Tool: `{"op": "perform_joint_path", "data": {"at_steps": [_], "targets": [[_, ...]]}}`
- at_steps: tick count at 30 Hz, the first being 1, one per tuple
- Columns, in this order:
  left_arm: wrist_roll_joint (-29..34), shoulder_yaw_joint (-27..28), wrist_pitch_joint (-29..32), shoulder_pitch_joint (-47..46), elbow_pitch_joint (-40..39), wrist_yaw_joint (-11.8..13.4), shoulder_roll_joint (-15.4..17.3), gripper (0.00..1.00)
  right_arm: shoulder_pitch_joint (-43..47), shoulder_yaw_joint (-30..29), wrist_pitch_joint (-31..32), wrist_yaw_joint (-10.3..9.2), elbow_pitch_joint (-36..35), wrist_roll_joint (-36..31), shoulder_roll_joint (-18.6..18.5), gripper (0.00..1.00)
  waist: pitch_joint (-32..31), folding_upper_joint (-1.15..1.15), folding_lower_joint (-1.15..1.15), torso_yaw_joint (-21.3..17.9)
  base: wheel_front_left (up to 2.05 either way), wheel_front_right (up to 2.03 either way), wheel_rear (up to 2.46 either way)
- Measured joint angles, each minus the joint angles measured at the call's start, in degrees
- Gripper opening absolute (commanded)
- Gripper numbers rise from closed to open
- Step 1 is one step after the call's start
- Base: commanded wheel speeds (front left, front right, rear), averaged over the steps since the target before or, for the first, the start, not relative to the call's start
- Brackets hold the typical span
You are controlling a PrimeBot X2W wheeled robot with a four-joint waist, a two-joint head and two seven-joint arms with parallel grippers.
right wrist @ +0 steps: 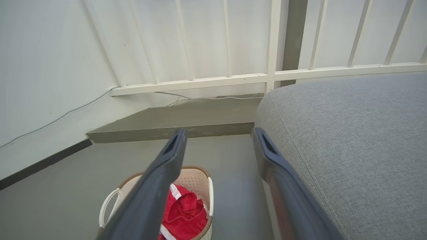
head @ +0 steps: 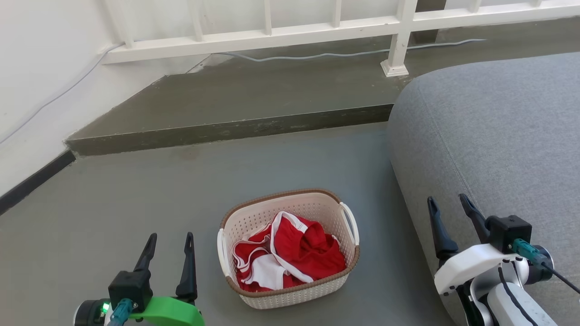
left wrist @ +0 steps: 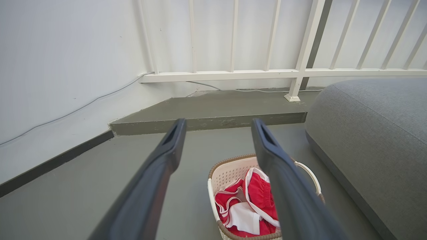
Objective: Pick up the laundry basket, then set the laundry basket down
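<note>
the left gripper (head: 171, 236) hangs low at the near left. its two long dark fingers point toward the far wall and are spread apart with nothing between them. a bright green plastic wrist cover (head: 170, 313) sits behind it, and a small green light (head: 105, 308) glows at its side. the right gripper (head: 446, 198) hovers at the near right by the edge of the big grey fabric cushion (head: 498, 127). it is carried on a white wrist shell, with its fingers likewise parted, holding nothing and tilted a little to the left.

between the two arms, the small cream-white perforated plastic laundry basket (head: 294, 296), with a brown woven-look rim and white loop handles, stands upright on the grey-green concrete floor (head: 136, 194). it is just left of the cushion and apart from both grippers. crumpled red clothing with white trim (head: 308, 253) lies inside it. beyond, a low concrete step (head: 253, 90) runs under a white barred railing (head: 272, 34), with a thin grey cable (head: 317, 55) along it.
</note>
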Motion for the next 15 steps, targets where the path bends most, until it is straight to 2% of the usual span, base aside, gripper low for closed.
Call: {"op": "perform_joint_path", "data": {"at_steps": [15], "targets": [[0.8, 0.1, 0.0, 1.3, -2.0, 0.5, 0.0, 1.0, 1.2, -0.3, 0.0, -0.1, -1.8, -0.4, -0.1, 1.0, 0.2, 0.0, 0.0, 0.0, 0.0, 0.0, 0.0]]}}
